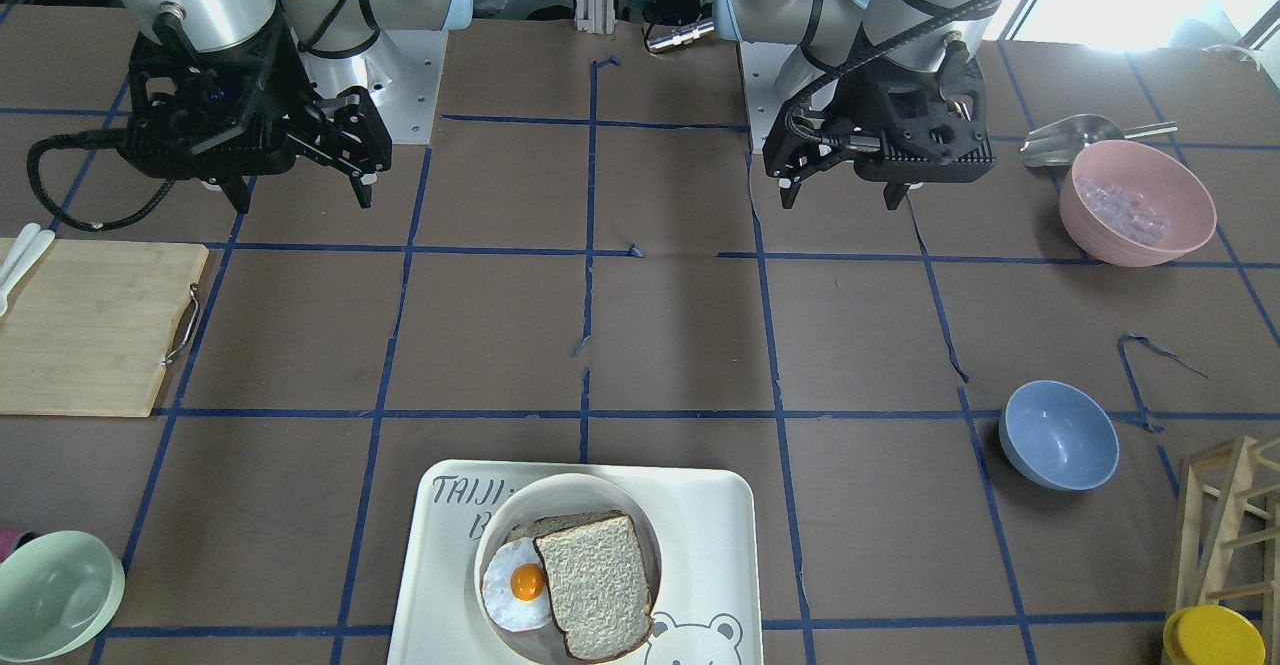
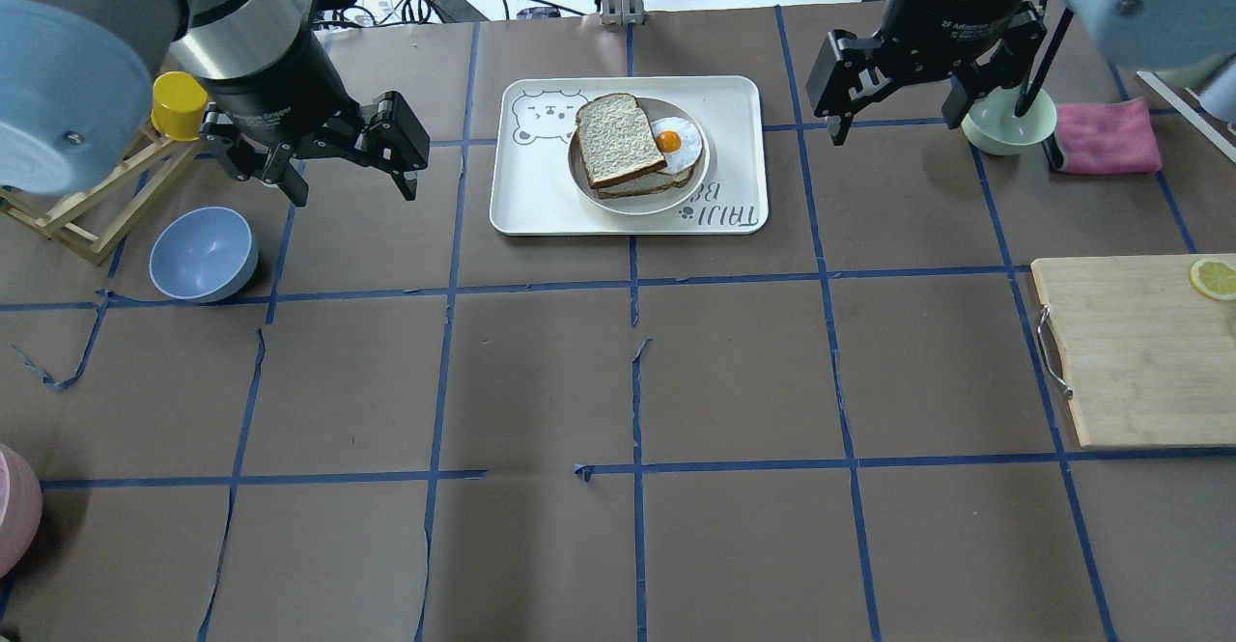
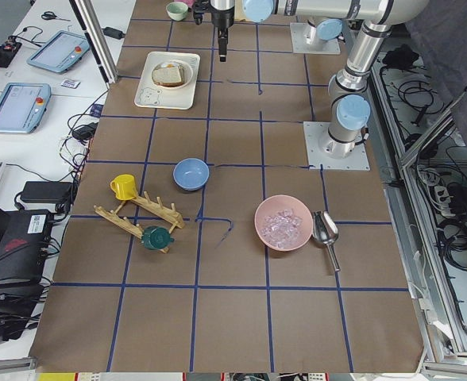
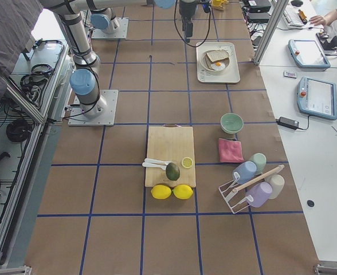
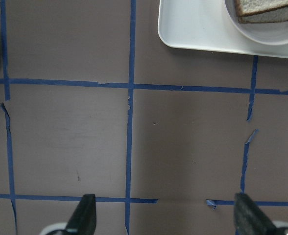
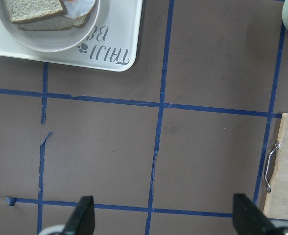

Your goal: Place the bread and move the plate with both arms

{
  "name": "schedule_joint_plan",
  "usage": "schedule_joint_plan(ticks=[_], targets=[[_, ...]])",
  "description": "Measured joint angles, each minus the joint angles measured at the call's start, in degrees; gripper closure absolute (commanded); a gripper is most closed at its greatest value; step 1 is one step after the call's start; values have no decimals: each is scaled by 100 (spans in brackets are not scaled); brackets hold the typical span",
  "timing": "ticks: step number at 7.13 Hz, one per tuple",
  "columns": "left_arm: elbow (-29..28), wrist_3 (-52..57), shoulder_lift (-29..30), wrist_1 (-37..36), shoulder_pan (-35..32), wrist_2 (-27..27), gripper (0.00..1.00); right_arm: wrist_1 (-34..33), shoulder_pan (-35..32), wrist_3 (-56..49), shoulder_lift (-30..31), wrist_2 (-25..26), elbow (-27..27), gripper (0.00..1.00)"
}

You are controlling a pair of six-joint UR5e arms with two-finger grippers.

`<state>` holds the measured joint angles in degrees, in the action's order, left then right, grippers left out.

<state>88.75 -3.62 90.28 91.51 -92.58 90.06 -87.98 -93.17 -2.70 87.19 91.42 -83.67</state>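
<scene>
The bench (image 2: 618, 381) stretches wide between the robot and the TAIJI BEAR tray (image 2: 734, 101) at its far edge. The left gripper (image 2: 354, 196) and right gripper (image 2: 900, 125) flank the tray, jaws wide. The plate (image 1: 580, 493) sits on the tray. On it lies the bread (image 2: 613, 138), long axis near-to-far, domed end away.

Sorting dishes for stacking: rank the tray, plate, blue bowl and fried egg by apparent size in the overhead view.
1. tray
2. plate
3. blue bowl, somewhat smaller than the plate
4. fried egg, partly hidden by the bread
</scene>
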Motion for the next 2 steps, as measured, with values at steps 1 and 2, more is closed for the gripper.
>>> schedule_joint_plan(ticks=[1, 2], targets=[[-82, 13, 12, 88, 15, -5, 0, -2, 0, 0, 0, -1, 0, 0], [-112, 13, 11, 121, 24, -13, 0, -4, 0, 4, 0, -1, 0, 0]])
